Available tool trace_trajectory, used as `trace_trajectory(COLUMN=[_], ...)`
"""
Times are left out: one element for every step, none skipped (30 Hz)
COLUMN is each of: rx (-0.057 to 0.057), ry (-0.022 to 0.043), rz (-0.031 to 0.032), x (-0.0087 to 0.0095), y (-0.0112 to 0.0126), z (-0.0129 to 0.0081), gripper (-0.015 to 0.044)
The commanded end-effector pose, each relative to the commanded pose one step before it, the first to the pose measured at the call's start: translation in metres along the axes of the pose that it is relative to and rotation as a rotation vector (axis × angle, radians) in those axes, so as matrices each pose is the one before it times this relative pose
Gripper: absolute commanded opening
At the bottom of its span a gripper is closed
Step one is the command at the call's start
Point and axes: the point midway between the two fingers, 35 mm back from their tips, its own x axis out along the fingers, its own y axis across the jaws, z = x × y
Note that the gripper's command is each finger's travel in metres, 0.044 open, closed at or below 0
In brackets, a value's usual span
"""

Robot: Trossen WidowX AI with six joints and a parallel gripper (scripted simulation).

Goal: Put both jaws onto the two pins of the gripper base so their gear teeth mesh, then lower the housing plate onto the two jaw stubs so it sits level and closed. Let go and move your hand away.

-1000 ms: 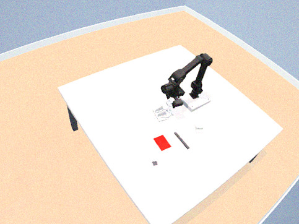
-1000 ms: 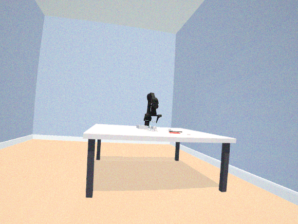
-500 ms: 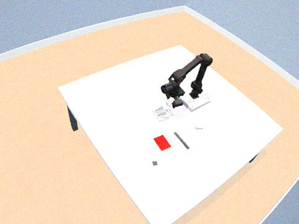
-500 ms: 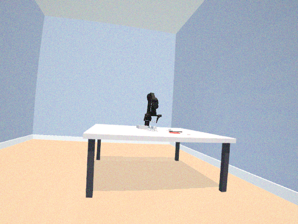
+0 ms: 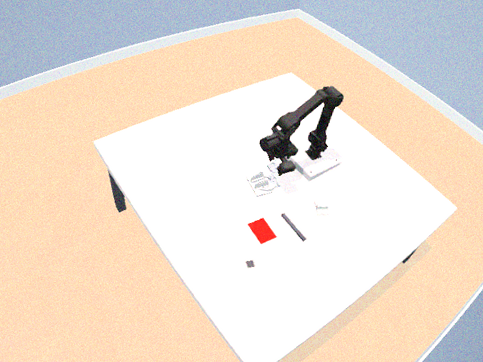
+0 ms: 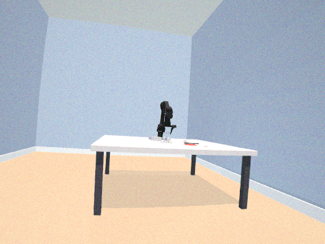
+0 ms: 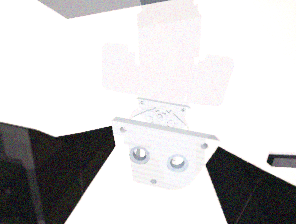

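My gripper point(image 5: 275, 164) point(image 6: 166, 132) point(image 7: 160, 136) is shut on the housing plate point(image 5: 272, 167) point(image 7: 159, 141), a pale plate with two large round holes and small corner holes. It holds the plate by its sides, above the table. The gripper base point(image 5: 259, 194) point(image 7: 165, 102) lies on the table below; in the wrist view it shows just beyond the plate's far edge and is partly hidden by it. Grey toothed shapes, apparently the jaws point(image 5: 261, 184), are on the base. Whether their teeth mesh is too small to tell.
A red rectangle point(image 5: 262, 231), a dark bar point(image 5: 293, 227) point(image 7: 285, 161), a small dark square point(image 5: 250, 263) and a small whitish piece point(image 5: 321, 208) lie on the table point(image 5: 178, 168). The arm's white mounting block point(image 5: 319, 166) is close behind the gripper base.
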Motion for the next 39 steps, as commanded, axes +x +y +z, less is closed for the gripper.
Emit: trace_trajectory(rx=[-0.0010, -0.0001, -0.0001, -0.0001, -0.0001, -0.0001, -0.0001, -0.0001, -0.0001, -0.0001, -0.0001, -0.0001, -0.0001, -0.0001, -0.0001, -0.0001, -0.0001, -0.0001, -0.0001, -0.0001, -0.0001, -0.0001, -0.0001, -0.0001, -0.0001, -0.0001, -0.0001, -0.0001, -0.0001, -0.0001, -0.0001, 0.0000, 0.0000, 0.0000, 0.0000, 0.0000, 0.0000, 0.0000, 0.0000], ry=[-0.01051, 0.00000, 0.00000, 0.00000, 0.00000, 0.00000, 0.00000, 0.00000, 0.00000, -0.00001, -0.00001, -0.00001, -0.00001, -0.00001, -0.00001, -0.00001, -0.00001, -0.00001, -0.00001, -0.00001, -0.00002, -0.00002, -0.00002, -0.00002, -0.00002, -0.00002, -0.00002, -0.00002, -0.00002, -0.00002, -0.00002, -0.00001, 0.00000, 0.00000, 0.00000, 0.00000, 0.00000, 0.00000, 0.00000], rz=[0.00717, -0.00001, -0.00001, -0.00001, -0.00001, -0.00001, -0.00001, -0.00001, -0.00001, -0.00001, -0.00001, -0.00001, -0.00001, -0.00001, -0.00001, -0.00001, 0.00000, 0.00000, 0.00000, 0.00000, 0.00000, 0.00000, 0.00000, 0.00000, 0.00000, 0.00000, 0.00000, 0.00000, 0.00000, 0.00000, 0.00000, 0.00000, 0.00000, 0.00000, 0.00000, 0.00000, 0.00000, 0.00000, 0.00000], x=[0.00961, 0.00163, 0.00167, 0.00168, 0.00167, 0.00167, 0.00167, 0.00167, 0.00166, 0.00166, 0.00166, 0.00166, 0.00166, 0.00165, 0.00165, 0.00165, 0.00164, 0.00164, 0.00164, 0.00163, 0.00163, 0.00163, 0.00163, 0.00162, 0.00162, 0.00162, 0.00161, 0.00161, 0.00161, 0.00160, 0.00129, 0.00077, 0.00026, 0.00000, 0.00000, 0.00000, 0.00000, 0.00000, 0.00000], y=[0.00128, -0.00002, -0.00002, -0.00002, -0.00002, -0.00001, -0.00001, -0.00001, -0.00001, -0.00001, 0.00000, 0.00000, 0.00000, 0.00000, 0.00001, 0.00001, 0.00001, 0.00001, 0.00002, 0.00002, 0.00002, 0.00002, 0.00003, 0.00003, 0.00003, 0.00003, 0.00004, 0.00004, 0.00004, 0.00004, 0.00004, 0.00002, 0.00001, 0.00000, 0.00000, 0.00000, 0.00000, 0.00000, 0.00000], z=[0.00182, -0.00011, -0.00011, -0.00009, -0.00008, -0.00007, -0.00006, -0.00005, -0.00004, -0.00003, -0.00001, 0.00000, 0.00001, 0.00002, 0.00003, 0.00004, 0.00005, 0.00006, 0.00007, 0.00009, 0.00010, 0.00011, 0.00012, 0.00013, 0.00014, 0.00015, 0.00016, 0.00017, 0.00018, 0.00019, 0.00017, 0.00010, 0.00003, 0.00000, 0.00000, 0.00000, 0.00000, 0.00000, 0.00000], gripper=[0.0351, 0.0351, 0.0351, 0.0351, 0.0351, 0.0351, 0.0351, 0.0351, 0.0351, 0.0351, 0.0351, 0.0351, 0.0351, 0.0351, 0.0351, 0.0351, 0.0351, 0.0351, 0.0351, 0.0351, 0.0351, 0.0351, 0.0351, 0.0351, 0.0351, 0.0351, 0.0351, 0.0351, 0.0351, 0.0351, 0.0351, 0.0351, 0.0351, 0.0351, 0.0351, 0.0351, 0.0351, 0.0351, 0.0351])
